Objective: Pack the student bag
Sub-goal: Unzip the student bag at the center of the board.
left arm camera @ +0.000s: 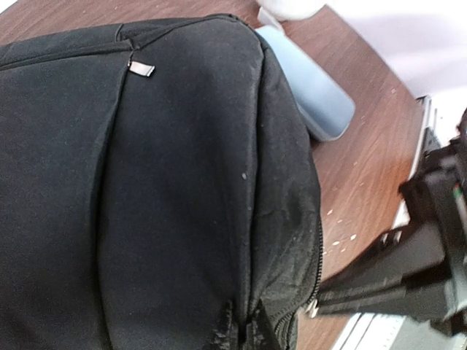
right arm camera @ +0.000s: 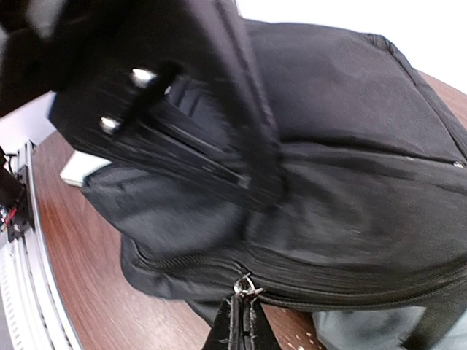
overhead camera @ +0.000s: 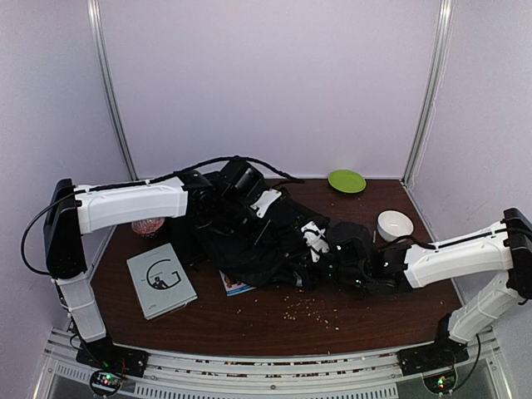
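Since the student bag slumps soft, centred on the table, we judge seams and straps the firmest holds. Our left gripper is shut on the bag's fabric, close beside the right one; our right gripper is clamped on the zip pull at its near-right edge.

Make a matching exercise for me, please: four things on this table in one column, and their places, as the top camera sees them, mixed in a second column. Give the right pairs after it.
Things
1. large black fabric backpack
2. flat round green plate
3. round white bowl
4. grey book with a big letter G on its cover

Places on the brown wooden table
A. near left part
B. far edge, by the back wall
C. middle
D. right edge, about halfway back

Pairs: 1-C, 2-B, 3-D, 4-A
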You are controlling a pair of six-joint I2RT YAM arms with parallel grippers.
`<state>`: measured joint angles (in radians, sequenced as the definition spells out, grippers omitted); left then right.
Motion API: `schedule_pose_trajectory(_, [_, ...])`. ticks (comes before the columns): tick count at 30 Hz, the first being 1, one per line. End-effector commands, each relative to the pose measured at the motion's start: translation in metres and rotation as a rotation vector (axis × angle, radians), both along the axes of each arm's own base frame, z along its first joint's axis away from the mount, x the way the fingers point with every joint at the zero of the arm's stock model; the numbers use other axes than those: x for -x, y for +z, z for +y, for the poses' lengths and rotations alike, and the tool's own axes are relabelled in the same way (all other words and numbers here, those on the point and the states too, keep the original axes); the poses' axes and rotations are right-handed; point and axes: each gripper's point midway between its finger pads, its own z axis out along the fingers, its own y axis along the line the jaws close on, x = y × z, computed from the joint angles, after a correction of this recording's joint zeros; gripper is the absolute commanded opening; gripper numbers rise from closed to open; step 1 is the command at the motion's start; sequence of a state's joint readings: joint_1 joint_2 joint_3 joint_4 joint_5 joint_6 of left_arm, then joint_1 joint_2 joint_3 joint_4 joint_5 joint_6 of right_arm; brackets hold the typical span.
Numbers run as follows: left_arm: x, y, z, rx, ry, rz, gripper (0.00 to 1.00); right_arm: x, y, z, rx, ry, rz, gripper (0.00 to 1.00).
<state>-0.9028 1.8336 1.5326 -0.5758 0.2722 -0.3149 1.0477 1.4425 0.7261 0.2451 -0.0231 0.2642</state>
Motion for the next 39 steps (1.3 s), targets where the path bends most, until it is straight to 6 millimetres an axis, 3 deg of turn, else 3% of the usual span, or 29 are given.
schedule_pose_trajectory(1, [-0.026, 0.084, -0.038, 0.293, 0.018, -0.134, 0.0, 0.023, 0.014, 0.021, -0.098, 0.047, -0.009, 0.0])
schedule_pose_trajectory(10, [-0.02, 0.112, -0.052, 0.43, -0.011, -0.105, 0.0, 0.042, 0.013, 0.042, -0.114, 0.061, -0.06, 0.0])
schedule_pose_trajectory(17, [-0.021, 0.116, -0.06, 0.46, -0.016, -0.079, 0.0, 0.055, 0.001, 0.052, -0.012, 0.105, -0.116, 0.0])
schedule_pose_trajectory(34, [-0.005, 0.123, -0.076, 0.566, -0.095, 0.041, 0.0, 0.063, -0.036, 0.088, 0.192, 0.198, -0.221, 0.0])
schedule_pose_trajectory(39, [-0.003, 0.126, -0.078, 0.583, -0.103, 0.056, 0.0, 0.06, -0.039, 0.101, 0.221, 0.202, -0.246, 0.0])
